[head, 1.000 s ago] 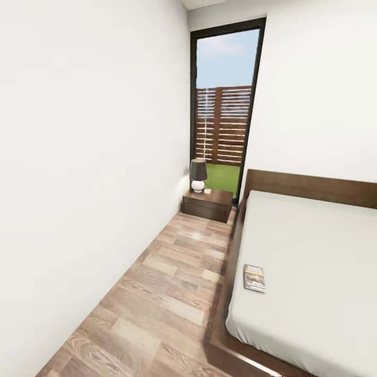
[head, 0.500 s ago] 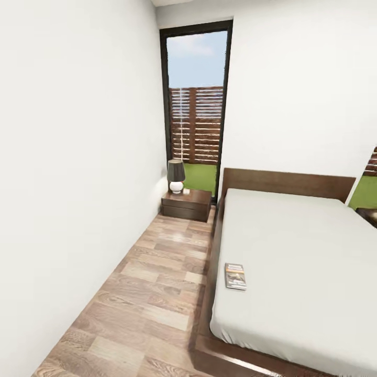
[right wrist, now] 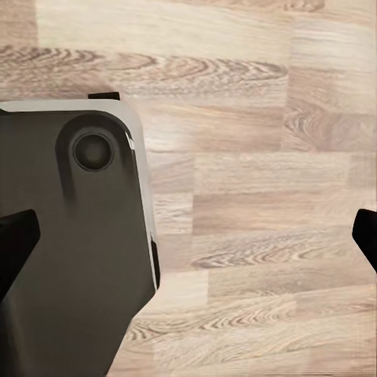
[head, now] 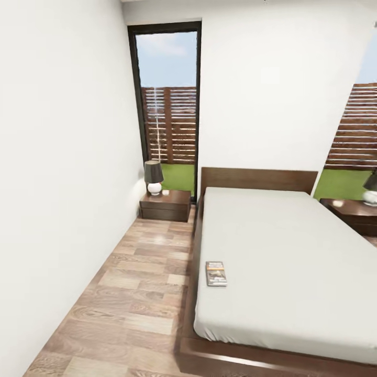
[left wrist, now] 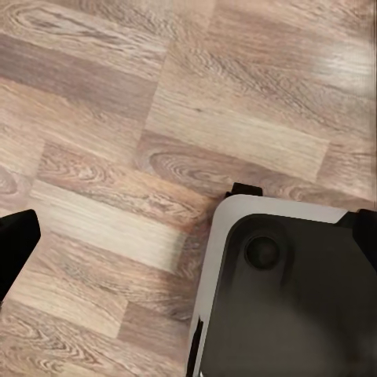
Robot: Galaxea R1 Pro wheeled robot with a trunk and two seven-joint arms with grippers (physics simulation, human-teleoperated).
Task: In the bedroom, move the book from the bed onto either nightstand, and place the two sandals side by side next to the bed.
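Observation:
The book (head: 216, 273), thin with a dark cover, lies flat on the grey mattress of the bed (head: 293, 251), close to the mattress's left edge. One dark brown nightstand (head: 166, 204) stands against the wall left of the headboard. A second nightstand (head: 355, 212) stands on the bed's right. The sandals are out of view. In the left wrist view my left gripper (left wrist: 188, 236) hangs open over the plank floor with nothing between its fingers. In the right wrist view my right gripper (right wrist: 188, 236) is likewise open above the floor.
A small lamp (head: 153, 177) takes up part of the left nightstand's top, and another lamp (head: 372, 187) stands on the right one. A strip of wood floor (head: 136, 293) runs between the white left wall and the bed. My own base (left wrist: 290, 298) is below both wrists.
The camera has swung right and moved on, so the whole picture has slid left. The right nightstand and window have come into view. The book lies where it was on the mattress.

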